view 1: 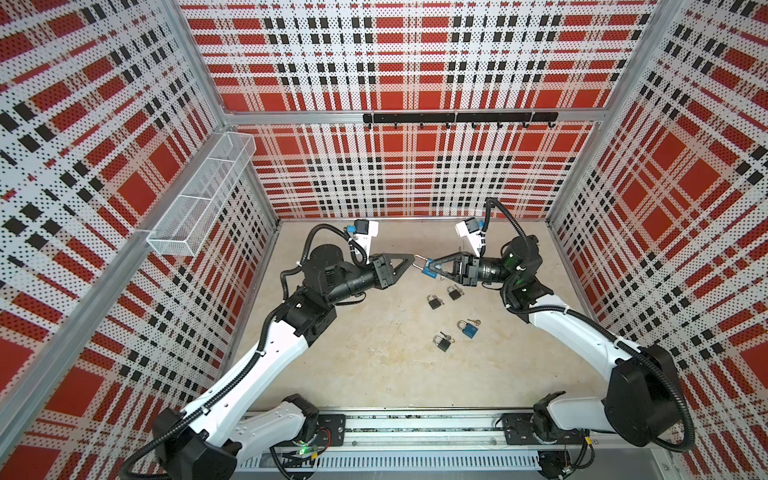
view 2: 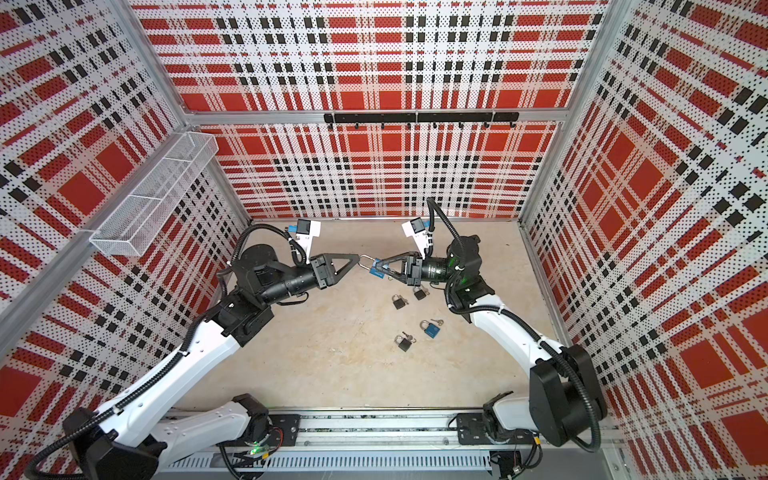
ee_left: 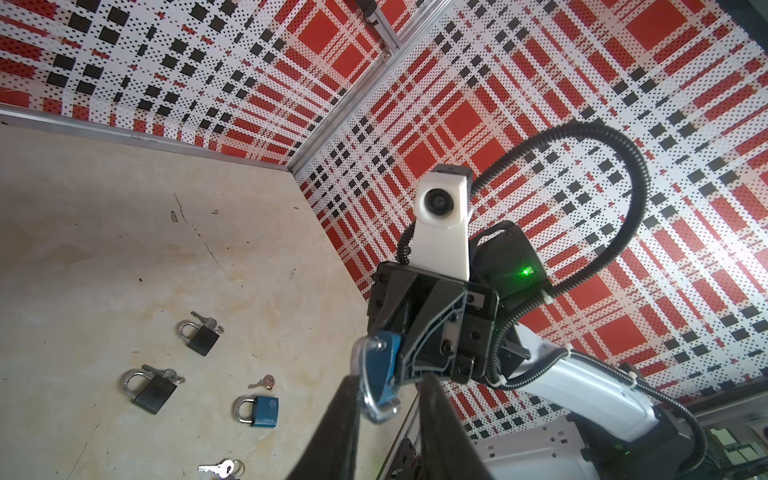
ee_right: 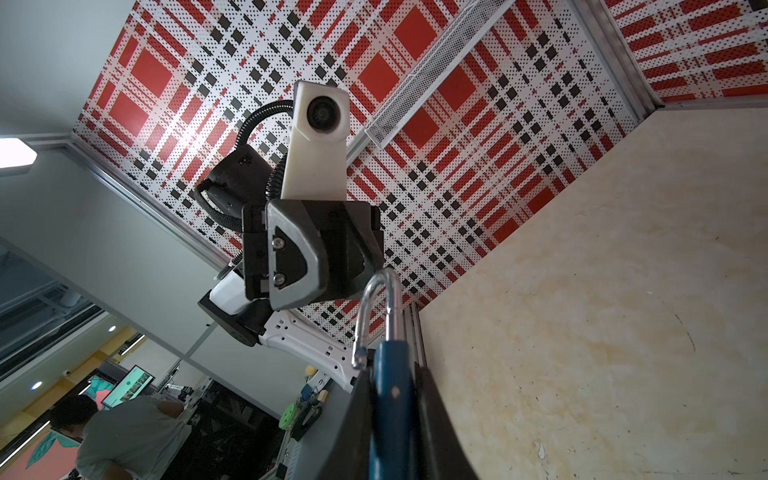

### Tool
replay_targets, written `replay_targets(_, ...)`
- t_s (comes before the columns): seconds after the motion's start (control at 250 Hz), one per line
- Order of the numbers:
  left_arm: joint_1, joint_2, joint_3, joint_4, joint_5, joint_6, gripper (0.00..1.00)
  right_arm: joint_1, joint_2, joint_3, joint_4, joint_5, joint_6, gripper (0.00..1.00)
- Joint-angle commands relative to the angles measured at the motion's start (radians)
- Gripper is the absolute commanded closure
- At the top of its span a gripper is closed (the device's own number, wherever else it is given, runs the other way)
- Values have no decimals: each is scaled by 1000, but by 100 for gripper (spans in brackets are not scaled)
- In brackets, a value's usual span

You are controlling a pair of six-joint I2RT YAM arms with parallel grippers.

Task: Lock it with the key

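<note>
A blue padlock (view 1: 429, 271) (view 2: 376, 271) is held above the floor, with my right gripper (view 1: 433, 266) (ee_right: 392, 374) shut on its body (ee_right: 392, 415). Its silver shackle (ee_right: 376, 291) stands open, the free end out of the body, and points at my left gripper (view 1: 413, 257) (ee_left: 390, 386). The shackle tip (ee_left: 376, 409) sits between the left fingers, against one finger, with a gap to the other. A small loose key (view 1: 473, 322) (ee_left: 264, 381) lies on the floor. A silver key bunch (ee_left: 220, 469) lies near the view's edge.
On the floor lie a second blue padlock (view 1: 468, 329) (ee_left: 262, 410) and three black padlocks (view 1: 434, 301) (view 1: 454, 293) (view 1: 444, 342), some with keys in them. A wire basket (view 1: 199, 195) hangs on the left wall, a hook rail (view 1: 457, 118) at the back.
</note>
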Motion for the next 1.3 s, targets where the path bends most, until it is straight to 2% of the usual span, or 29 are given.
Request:
replay_targets(0.0, -9, 3, 15, 31, -6, 12, 72, 7, -7, 19, 61, -12, -9, 100)
replay_targets(0.652, -3, 20, 13, 32, -15, 12, 73, 9, -7, 36, 58, -22, -7, 100)
replay_targets(0.924, 37, -3, 1, 32, -16, 1, 73, 13, -4, 36, 56, -25, -7, 100)
replay_targets(1.144, 32, 11, 2, 32, -11, 1, 67, 16, -1, 42, 56, -27, -7, 100)
replay_targets(1.296, 24, 16, 8, 32, -2, 1, 67, 16, 1, 46, 55, -26, -6, 100)
